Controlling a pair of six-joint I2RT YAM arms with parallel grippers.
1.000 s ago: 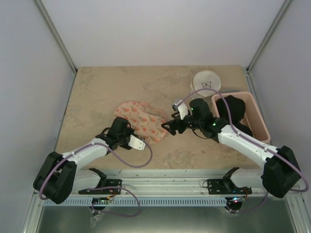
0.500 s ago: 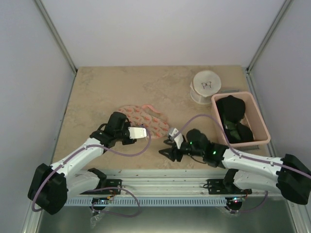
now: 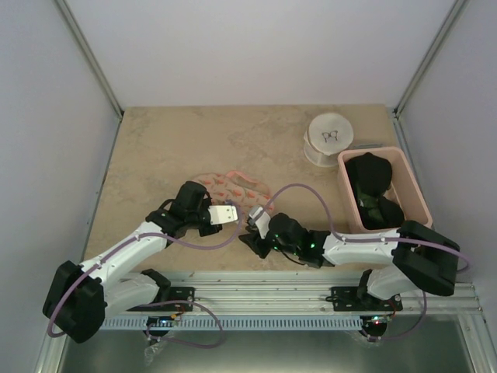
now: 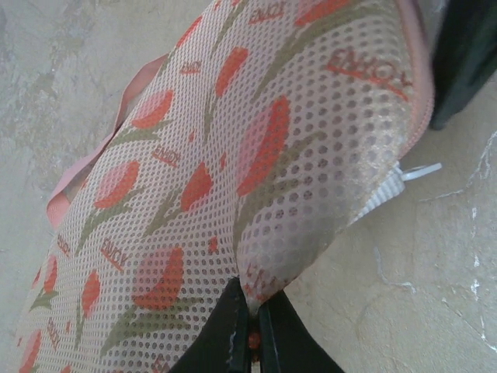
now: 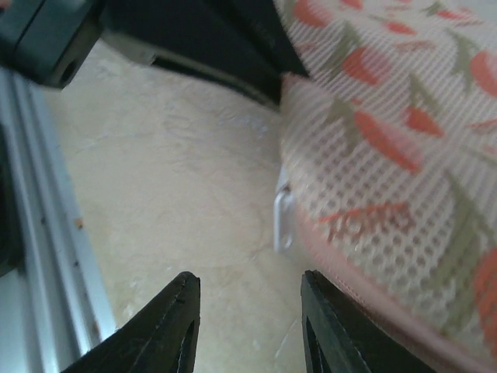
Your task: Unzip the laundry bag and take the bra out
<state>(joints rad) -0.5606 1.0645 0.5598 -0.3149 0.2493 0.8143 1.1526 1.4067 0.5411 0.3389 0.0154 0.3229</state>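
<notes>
The laundry bag [image 3: 233,183] lies mid-table, cream-pink mesh with an orange-red tulip print, its near part covered by my left arm. My left gripper [image 3: 237,214] is shut on a pinched fold of the bag's fabric [image 4: 252,299], and the mesh [image 4: 256,140] bulges up beyond it. The white zip pull [image 5: 282,214] sticks out from the bag's pink rim [image 5: 373,272]. My right gripper [image 5: 248,284] is low over the table just short of that pull, open, with nothing between its fingers. The zip pull [image 4: 411,172] also shows in the left wrist view. The bra is hidden.
A pink basket [image 3: 415,194] holding a dark garment [image 3: 373,183] stands at the right. A white round container [image 3: 330,138] sits behind it. The metal rail [image 5: 31,194] of the table's near edge runs close to my right gripper.
My right arm has swung from beside the basket down to the bag's near corner, its jaws narrowing. My left gripper has kept its pinch and lifted the fold slightly higher.
</notes>
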